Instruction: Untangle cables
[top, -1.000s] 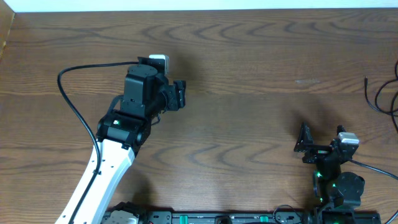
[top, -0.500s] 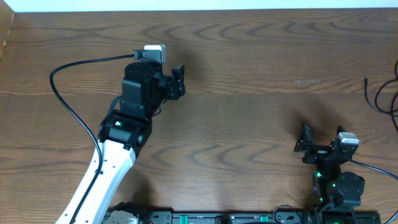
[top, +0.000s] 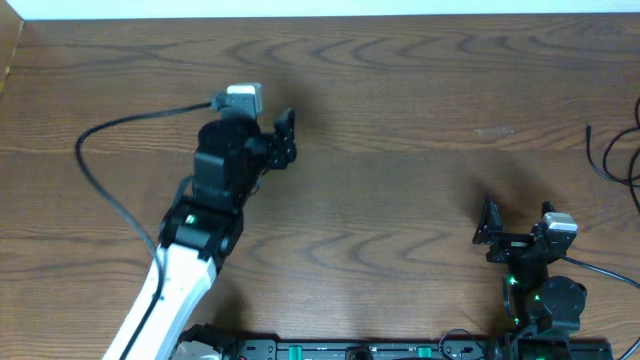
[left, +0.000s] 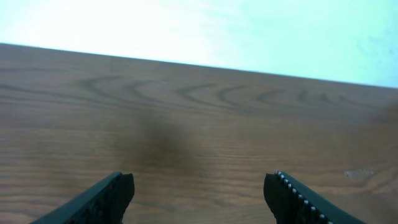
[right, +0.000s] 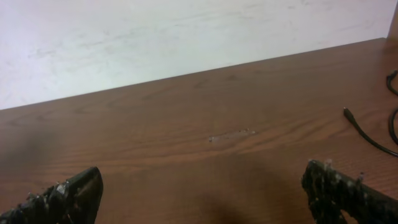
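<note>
Thin black cables (top: 603, 160) lie at the table's right edge, mostly cut off by the frame. One strand with a small plug end shows in the right wrist view (right: 367, 134), with a loop (right: 392, 118) beside it. My right gripper (top: 517, 217) is open and empty near the front right, left of the cables; its view shows bare wood between the fingers (right: 202, 186). My left gripper (top: 289, 137) is open and empty over the left-centre of the table, far from the cables, with only wood between its fingers (left: 199, 193).
The wooden table (top: 400, 120) runs to a pale far edge (left: 249, 37). The left arm's own thick black cable (top: 100, 150) loops to the left. A small pale scuff (right: 231, 134) marks the wood.
My left arm has moved a little toward the far side and turned slightly; its own cable loop has shifted left. The right arm has not moved.
</note>
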